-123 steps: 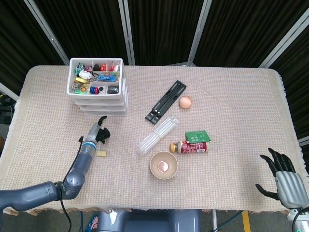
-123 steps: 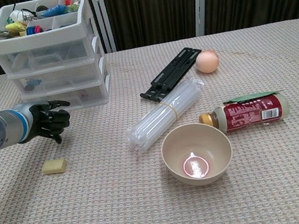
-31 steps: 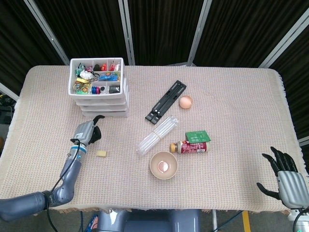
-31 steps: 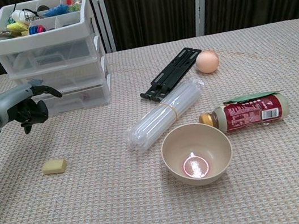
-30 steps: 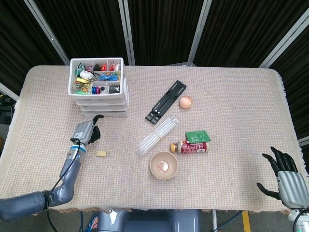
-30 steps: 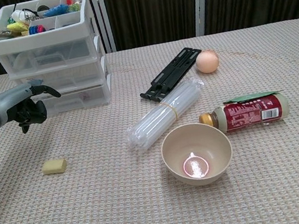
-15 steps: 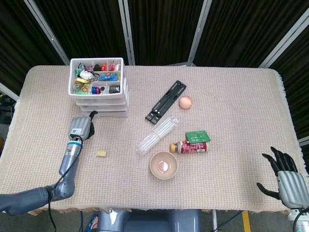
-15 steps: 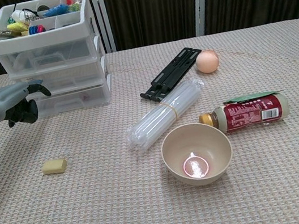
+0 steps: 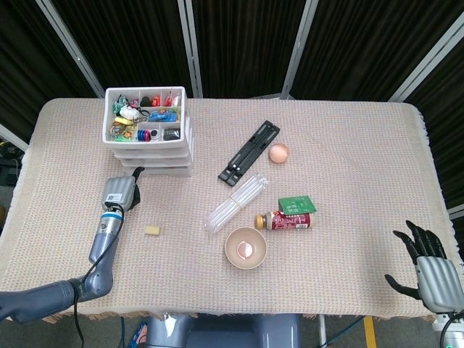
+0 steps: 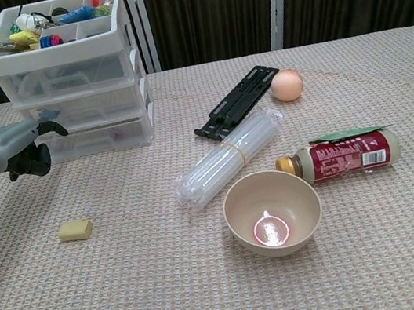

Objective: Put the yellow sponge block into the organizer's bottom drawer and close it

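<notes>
The white three-drawer organizer [image 10: 66, 75] stands at the far left of the table [image 9: 348, 145], all drawers pushed in, its open top tray holding small coloured items. The left hand [image 10: 21, 148] hovers just in front of the bottom drawer [image 10: 100, 136], holding nothing; its other fingers are curled under the palm and the index finger points at the drawer front. Whether the index finger touches the drawer cannot be told. The right hand [image 9: 428, 270] hovers above the near right table edge, fingers spread and empty.

The yellow sponge block [image 10: 75, 229] lies flat on the cloth, nearer than the left hand and slightly right of it, well apart from the drawers. Bare cloth surrounds it on all sides; the tube bundle [image 10: 227, 157] and bowl [image 10: 272, 212] lie well to its right. The block is small, pale yellow and rectangular
</notes>
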Available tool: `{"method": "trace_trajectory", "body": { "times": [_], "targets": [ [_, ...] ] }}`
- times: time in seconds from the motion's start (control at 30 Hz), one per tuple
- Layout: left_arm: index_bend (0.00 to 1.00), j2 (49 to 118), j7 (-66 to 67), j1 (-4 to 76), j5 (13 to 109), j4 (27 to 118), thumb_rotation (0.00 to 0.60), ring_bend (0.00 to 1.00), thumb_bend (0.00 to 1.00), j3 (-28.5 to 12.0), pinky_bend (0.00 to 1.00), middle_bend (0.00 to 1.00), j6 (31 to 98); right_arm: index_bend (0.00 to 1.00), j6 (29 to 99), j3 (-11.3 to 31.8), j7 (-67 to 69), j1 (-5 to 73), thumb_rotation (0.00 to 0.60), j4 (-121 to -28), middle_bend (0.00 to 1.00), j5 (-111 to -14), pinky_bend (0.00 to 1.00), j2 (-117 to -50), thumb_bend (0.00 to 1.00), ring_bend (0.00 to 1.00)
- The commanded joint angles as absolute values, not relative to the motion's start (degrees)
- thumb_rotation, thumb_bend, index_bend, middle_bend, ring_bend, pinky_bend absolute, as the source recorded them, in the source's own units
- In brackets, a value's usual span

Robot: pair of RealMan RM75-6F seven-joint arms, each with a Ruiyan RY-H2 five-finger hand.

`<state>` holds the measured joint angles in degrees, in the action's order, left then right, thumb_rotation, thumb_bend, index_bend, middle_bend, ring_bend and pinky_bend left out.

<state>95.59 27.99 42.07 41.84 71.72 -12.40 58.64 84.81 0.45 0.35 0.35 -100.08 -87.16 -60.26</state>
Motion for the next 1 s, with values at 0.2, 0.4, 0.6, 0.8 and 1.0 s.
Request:
{"method": "trace_trajectory", "body": {
  "times": [0.2,0.4,0.6,0.8,1.0],
  "targets": [
    [0.15,95.84,27.72,41.91,42.12,71.08,0.600,0.88,1.00,-13.16,0.67,0.99,58.85,0.16,84.86,0.48,0.33,0.34,0.600,-100.15,0.00,-87.18,0.00,-60.28,0.10,0.00],
    [0.15,95.72,27.93,41.73,41.62,70.99,0.600,0.88,1.00,-13.55,0.67,0.99,58.65,0.16,84.75,0.45,0.41,0.36,0.600,-100.25,0.00,-87.18,0.00,-60.27,0.10,0.00],
    [0.17,96.26,29.18,41.70,39.26,70.49,0.600,0.88,1.00,-13.99,0.67,0.99,57.96,0.16,84.81,0.44,0.38,0.32,0.600,-100.29,0.00,-87.17,0.00,-60.26,0.10,0.00],
    [0.27,96.04,29.55,41.61,38.67,70.84,0.600,0.88,1.00,-14.32,0.67,0.99,57.87,0.16,84.79,0.44,0.32,0.33,0.600,-100.35,0.00,-87.20,0.00,-60.30,0.10,0.00],
    [0.48,95.24,29.10,41.23,38.70,72.16,0.600,0.88,1.00,-14.64,0.67,0.99,57.96,0.16,84.85,0.46,0.30,0.31,0.600,-100.35,0.00,-87.20,0.00,-60.31,0.10,0.00]
  ]
}}
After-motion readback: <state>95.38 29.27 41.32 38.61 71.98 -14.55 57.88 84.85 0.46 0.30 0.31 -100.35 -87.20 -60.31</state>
